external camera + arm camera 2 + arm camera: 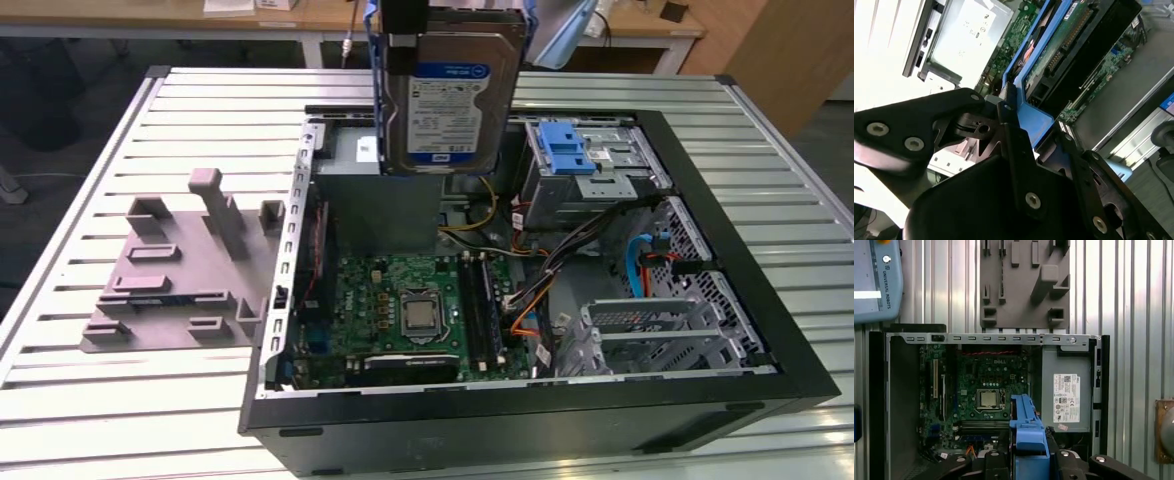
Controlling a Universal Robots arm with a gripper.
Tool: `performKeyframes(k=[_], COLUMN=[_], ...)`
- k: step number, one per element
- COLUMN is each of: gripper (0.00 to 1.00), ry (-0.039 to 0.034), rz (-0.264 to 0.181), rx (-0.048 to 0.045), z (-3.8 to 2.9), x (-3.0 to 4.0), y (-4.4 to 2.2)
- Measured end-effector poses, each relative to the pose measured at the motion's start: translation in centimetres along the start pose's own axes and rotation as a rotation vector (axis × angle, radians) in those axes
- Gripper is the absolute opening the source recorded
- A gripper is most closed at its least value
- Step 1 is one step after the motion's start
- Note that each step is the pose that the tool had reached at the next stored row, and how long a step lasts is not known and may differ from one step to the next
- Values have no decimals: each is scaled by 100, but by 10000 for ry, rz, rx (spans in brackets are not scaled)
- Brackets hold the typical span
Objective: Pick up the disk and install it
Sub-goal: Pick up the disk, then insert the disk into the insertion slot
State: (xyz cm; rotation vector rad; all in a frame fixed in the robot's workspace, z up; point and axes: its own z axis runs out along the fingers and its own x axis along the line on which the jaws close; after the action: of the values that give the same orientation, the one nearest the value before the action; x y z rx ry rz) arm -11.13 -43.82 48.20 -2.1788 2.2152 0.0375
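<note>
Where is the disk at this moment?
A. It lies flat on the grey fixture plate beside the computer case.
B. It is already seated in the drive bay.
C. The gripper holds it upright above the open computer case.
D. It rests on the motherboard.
C. In the exterior view the disk hangs upright over the open computer case, and in the second wrist view the gripper is shut on it.

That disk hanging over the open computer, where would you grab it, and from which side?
By the end of its blue bracket, coming from above. The disk hangs upright over the computer case, and the gripper is shut on that top end, leaving the labelled body below clear.
</note>
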Motion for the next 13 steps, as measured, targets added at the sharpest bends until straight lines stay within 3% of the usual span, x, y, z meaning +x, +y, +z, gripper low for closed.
performKeyframes(k=[6,13], gripper=[37,37], ry=[0,0], rz=[-2,0], rx=[0,0], z=[5,5], x=[-2,-2], y=[-130,-136])
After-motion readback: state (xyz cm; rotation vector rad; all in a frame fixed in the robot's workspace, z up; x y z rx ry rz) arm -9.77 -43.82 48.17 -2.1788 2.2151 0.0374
